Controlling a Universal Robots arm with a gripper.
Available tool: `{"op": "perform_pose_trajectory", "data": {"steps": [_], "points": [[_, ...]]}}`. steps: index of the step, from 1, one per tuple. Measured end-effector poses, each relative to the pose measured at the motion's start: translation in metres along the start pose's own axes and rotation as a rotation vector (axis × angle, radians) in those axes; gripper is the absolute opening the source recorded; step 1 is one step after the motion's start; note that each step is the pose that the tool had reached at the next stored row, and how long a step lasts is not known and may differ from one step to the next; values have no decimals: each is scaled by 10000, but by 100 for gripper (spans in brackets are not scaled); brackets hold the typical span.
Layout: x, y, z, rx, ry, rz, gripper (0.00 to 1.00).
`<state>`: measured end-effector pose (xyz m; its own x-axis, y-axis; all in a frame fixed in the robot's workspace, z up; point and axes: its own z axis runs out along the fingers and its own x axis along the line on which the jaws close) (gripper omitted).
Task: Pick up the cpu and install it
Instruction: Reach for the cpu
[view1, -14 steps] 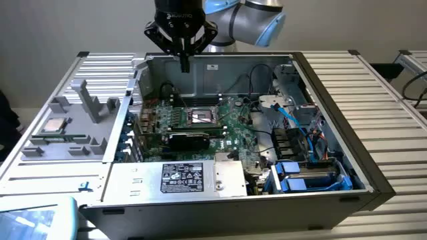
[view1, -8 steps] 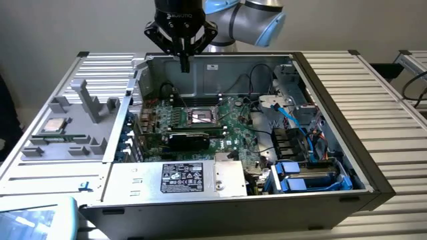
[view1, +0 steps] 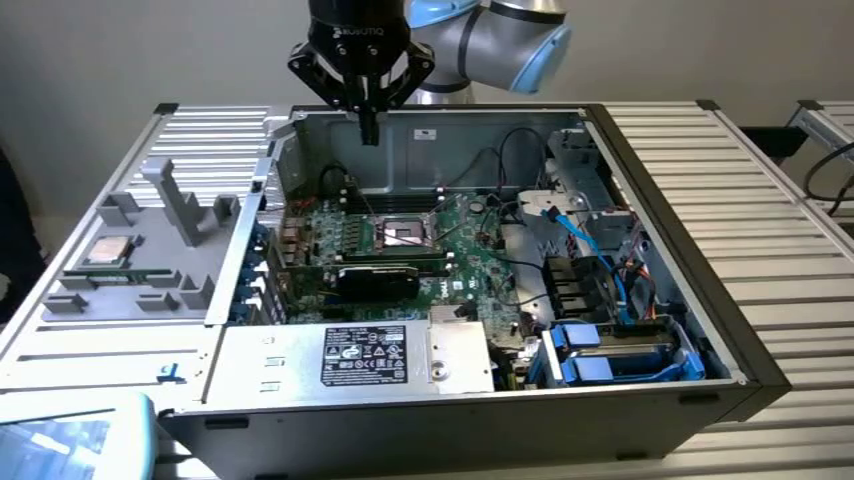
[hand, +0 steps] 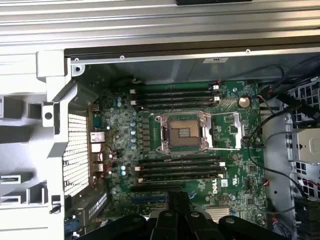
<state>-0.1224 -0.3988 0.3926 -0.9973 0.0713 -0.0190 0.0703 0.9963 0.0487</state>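
The cpu (view1: 110, 250), a small square chip with a shiny metal top, lies in a grey holder (view1: 147, 275) on the table at the exterior view's left, outside the computer case. My gripper (view1: 370, 128) hangs above the back of the open case, shut, with nothing between its fingers, far from the cpu. Below and in front of it, the open processor socket (view1: 400, 236) sits on the green motherboard. In the wrist view the socket (hand: 181, 132) lies bare with its load plate (hand: 235, 130) swung aside, and my shut gripper (hand: 178, 201) shows as dark fingers at the picture's edge.
The case's metal walls (view1: 441, 140) ring the motherboard. A silver labelled box (view1: 363, 358) fills the front, with a black card (view1: 387, 278) behind it. Blue cables (view1: 587, 240) and drive bays (view1: 614, 360) crowd the right side. Memory slots (hand: 175, 92) flank the socket.
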Motion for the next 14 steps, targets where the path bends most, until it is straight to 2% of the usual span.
{"op": "perform_pose_trajectory", "data": {"steps": [4, 14], "points": [[81, -6, -2, 0, 0, -7, 12], [415, -29, -9, 0, 2, -38, 12]]}}
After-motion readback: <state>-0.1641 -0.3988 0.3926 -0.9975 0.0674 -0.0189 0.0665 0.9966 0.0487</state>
